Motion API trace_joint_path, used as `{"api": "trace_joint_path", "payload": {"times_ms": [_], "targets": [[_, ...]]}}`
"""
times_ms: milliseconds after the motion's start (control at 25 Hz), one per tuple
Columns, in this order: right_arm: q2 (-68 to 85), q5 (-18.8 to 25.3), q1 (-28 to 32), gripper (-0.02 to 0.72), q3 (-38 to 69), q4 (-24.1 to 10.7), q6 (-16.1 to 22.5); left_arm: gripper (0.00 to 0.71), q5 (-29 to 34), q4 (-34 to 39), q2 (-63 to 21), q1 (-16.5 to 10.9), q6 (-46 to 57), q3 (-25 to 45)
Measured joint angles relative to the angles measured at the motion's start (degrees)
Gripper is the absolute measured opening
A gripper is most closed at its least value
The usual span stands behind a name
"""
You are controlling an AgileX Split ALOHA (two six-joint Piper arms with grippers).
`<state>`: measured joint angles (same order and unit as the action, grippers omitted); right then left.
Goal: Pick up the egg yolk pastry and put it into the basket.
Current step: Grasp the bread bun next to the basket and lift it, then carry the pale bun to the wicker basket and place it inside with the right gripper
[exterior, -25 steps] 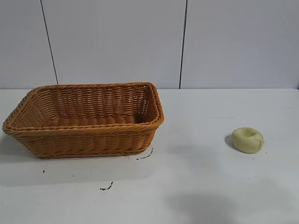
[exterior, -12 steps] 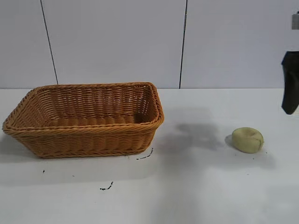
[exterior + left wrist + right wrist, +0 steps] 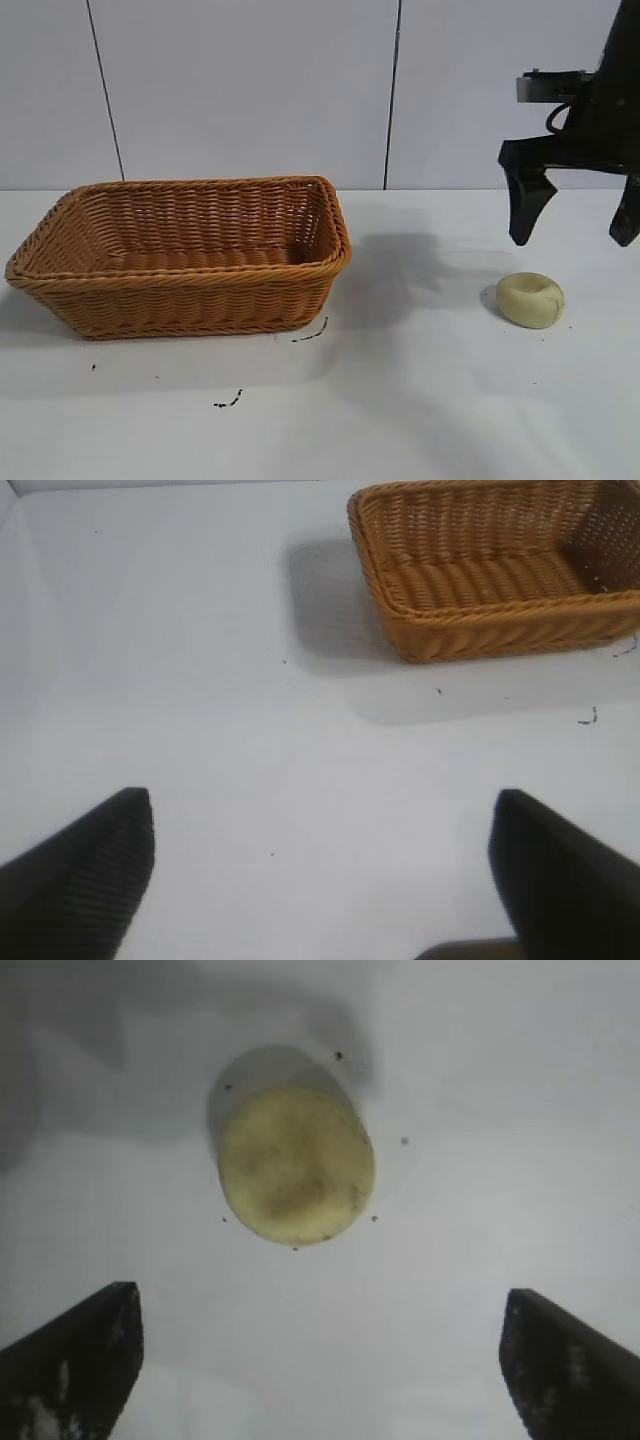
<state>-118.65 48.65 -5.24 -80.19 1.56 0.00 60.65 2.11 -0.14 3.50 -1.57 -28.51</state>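
White tabletop fills the scene, backed by a pale panelled wall with two dark vertical seams. One basket and one egg yolk pastry lie on it, well apart.

From the centre of the exterior view, the basket sits toward 9 o'clock, upright, with nothing visible inside it. The pastry rests on the bare table toward 4 o'clock, its dimpled top facing up. A few small dark specks mark the table near the basket's front edge.

Two grippers are counted, one per arm. The right gripper hangs above the table at about 2 o'clock, just above and slightly behind the pastry, not touching it. Its two dark fingers are spread wide, wider than the pastry, and hold nothing. In the right wrist view the pastry lies on the table ahead of the gripper, apart from both fingertips.

The left gripper appears only in the left wrist view, its two fingers likewise spread wide and empty above bare table, with the basket well away from it.
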Motion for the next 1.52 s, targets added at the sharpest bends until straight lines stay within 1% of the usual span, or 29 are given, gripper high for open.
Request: {"api": "trace_joint_path", "payload": {"times_ms": [120, 280, 440, 480, 520, 560, 760, 840, 1000, 1080, 1120, 1200, 1360, 1440, 1520], "targets": [[-2.5, -2.4, 0.0, 0.696, 0.0, 0.0, 0.0, 0.693, 0.0, 0.0, 0.0, 0.0, 0.0, 0.0], [-4.3, -4.3, 0.0, 0.696, 0.0, 0.1, 0.0, 0.693, 0.0, 0.0, 0.0, 0.0, 0.0, 0.0], [-4.4, -4.9, 0.0, 0.696, 0.0, 0.1, 0.0, 0.693, 0.0, 0.0, 0.0, 0.0, 0.0, 0.0], [-4.4, -4.9, 0.0, 0.68, 0.0, 0.1, 0.0, 0.693, 0.0, 0.0, 0.0, 0.0, 0.0, 0.0], [-4.4, -4.8, 0.0, 0.649, 0.0, 0.1, 0.0, 0.693, 0.0, 0.0, 0.0, 0.0, 0.0, 0.0], [-4.4, -4.7, 0.0, 0.599, 0.0, 0.1, 0.0, 0.693, 0.0, 0.0, 0.0, 0.0, 0.0, 0.0], [-4.4, -4.7, 0.0, 0.289, 0.0, 0.3, 0.0, 0.693, 0.0, 0.0, 0.0, 0.0, 0.0, 0.0], [-4.4, -4.7, 0.0, 0.234, -0.1, 0.3, 0.0, 0.693, 0.0, 0.0, 0.0, 0.0, 0.0, 0.0], [-2.3, -4.1, 0.0, 0.202, -0.1, 0.0, -0.5, 0.693, 0.0, 0.0, 0.0, 0.0, 0.0, 0.0], [0.2, -3.0, 0.0, 0.2, -0.7, -0.1, -0.5, 0.693, 0.0, 0.0, 0.0, 0.0, 0.0, 0.0], [1.6, -1.6, 0.0, 0.199, -1.6, -0.1, -0.5, 0.693, 0.0, 0.0, 0.0, 0.0, 0.0, 0.0], [3.8, 2.1, 0.0, 0.197, -4.6, -0.1, -0.5, 0.693, 0.0, 0.0, 0.0, 0.0, 0.0, 0.0], [4.9, 10.1, 0.0, 0.195, -14.0, -0.1, -0.5, 0.693, 0.0, 0.0, 0.0, 0.0, 0.0, 0.0], [4.9, 11.7, -0.5, 0.195, -17.4, -0.2, -0.5, 0.693, 0.0, 0.0, 0.0, 0.0, 0.0, 0.0], [4.9, 12.4, -1.6, 0.195, -20.5, -0.1, -0.5, 0.693, 0.0, 0.0, 0.0, 0.0, 0.0, 0.0]]}}
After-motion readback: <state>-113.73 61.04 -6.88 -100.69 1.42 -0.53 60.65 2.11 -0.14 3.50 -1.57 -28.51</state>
